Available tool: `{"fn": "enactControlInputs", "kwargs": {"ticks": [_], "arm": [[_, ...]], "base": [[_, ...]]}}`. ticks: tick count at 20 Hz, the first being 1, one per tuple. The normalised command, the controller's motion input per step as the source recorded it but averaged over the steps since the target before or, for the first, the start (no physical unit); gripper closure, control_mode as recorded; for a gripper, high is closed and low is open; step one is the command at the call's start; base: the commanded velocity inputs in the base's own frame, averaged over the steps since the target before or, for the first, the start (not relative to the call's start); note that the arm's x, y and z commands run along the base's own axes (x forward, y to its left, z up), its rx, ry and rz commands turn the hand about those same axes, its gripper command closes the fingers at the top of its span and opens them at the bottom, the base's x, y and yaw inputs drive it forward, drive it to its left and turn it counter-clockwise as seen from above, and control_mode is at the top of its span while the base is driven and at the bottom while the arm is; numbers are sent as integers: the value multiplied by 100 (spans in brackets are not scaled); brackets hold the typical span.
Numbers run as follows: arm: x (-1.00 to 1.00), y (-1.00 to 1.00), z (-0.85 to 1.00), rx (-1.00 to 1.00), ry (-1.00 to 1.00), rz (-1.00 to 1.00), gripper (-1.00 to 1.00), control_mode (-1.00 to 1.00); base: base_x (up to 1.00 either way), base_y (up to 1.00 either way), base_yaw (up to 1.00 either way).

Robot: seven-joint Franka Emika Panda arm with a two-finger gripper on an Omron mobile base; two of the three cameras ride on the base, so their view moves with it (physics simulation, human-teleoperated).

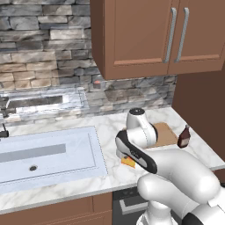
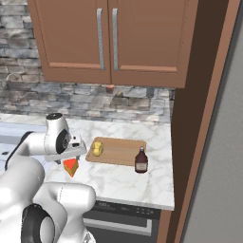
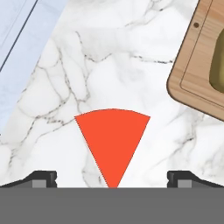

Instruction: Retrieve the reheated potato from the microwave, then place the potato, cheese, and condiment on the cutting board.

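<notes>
- Three things of the task sit on the marble counter, and we take them from largest to smallest.
- Cutting board: it lies flat at about 2 o'clock from the gripper in the hand view, well apart from the sink basin off at 10 o'clock.
- Condiment bottle: it stands upright just off the board's front right corner, on the marble, not yet on the wood.
- Cheese wedge: it lies flat on the marble straight at 12 o'clock from the jaws, centred between the two fingertips. Its long axis runs from the point at 6 o'clock, nearest the hand, to the curved rind at 12 o'clock.
- Potato: it already rests on the board's left end.
- Jaws: they stand wide apart, wider than the wedge's rind, and hold nothing.
- We judge the coming move a straight descent, the fingers closing across the wedge's narrow width.
</notes>
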Motion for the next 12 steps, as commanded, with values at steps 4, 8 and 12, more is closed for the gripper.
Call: {"fn": "enactControlInputs", "kwargs": {"ticks": [4, 8, 12], "arm": [[-1, 0, -15, 0, 0, 0, -100, -100], [-2, 2, -12, 1, 0, 0, -100, -100], [-1, 0, -13, 1, 0, 0, -100, -100]], "base": [[0, 0, 0], [0, 0, 0], [0, 0, 0]]}}
